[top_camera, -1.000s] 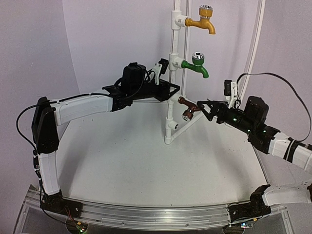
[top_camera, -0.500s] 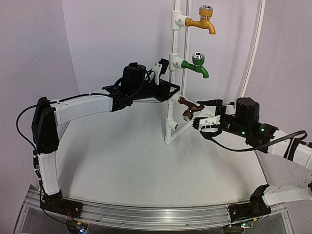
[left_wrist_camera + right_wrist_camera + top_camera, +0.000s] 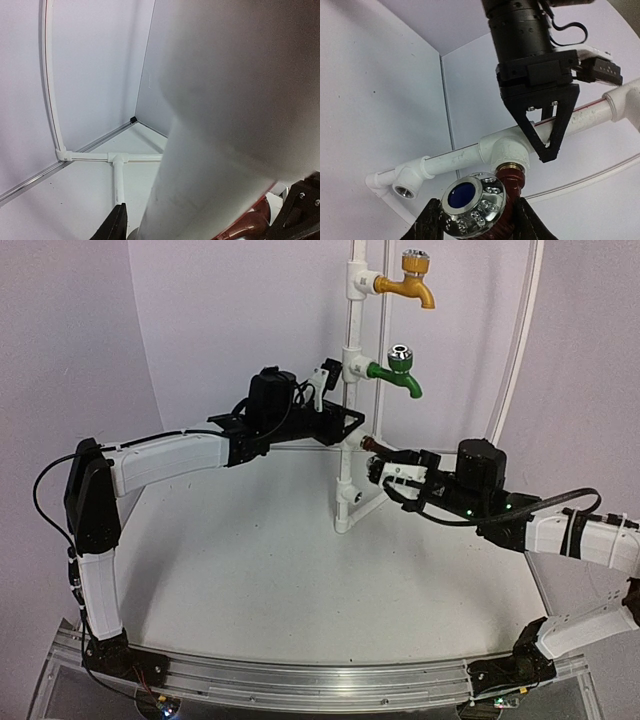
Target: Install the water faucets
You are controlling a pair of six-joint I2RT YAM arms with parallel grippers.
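Right pincer (image 3: 479, 220) clenched the dark brown faucet (image 3: 512, 182), judged mid-threading into pipe stand (image 3: 455, 159); next move needed more twisting; left pincer (image 3: 345, 432) closure was unclear.

1. The green faucet (image 3: 393, 375) is leaf green with a silver cap. At twelve o'clock from it, the yellow-orange faucet (image 3: 405, 286) also has a silver cap.
2. The dark brown faucet (image 3: 512, 184) is reddish brown with a brass-coloured collar. Its shiny silver cap is studded round the rim and blue at the centre.
3. The pipe stand (image 3: 346, 475) is plain white.
4. The left pincer (image 3: 547, 150) is black; the right pincer (image 3: 385, 468) is black with a white piece.
5. Both arms have white links and black joints.
6. The surface (image 3: 250, 570) is white, the walls are pale lilac, and the rail (image 3: 300, 680) at six o'clock is silver.
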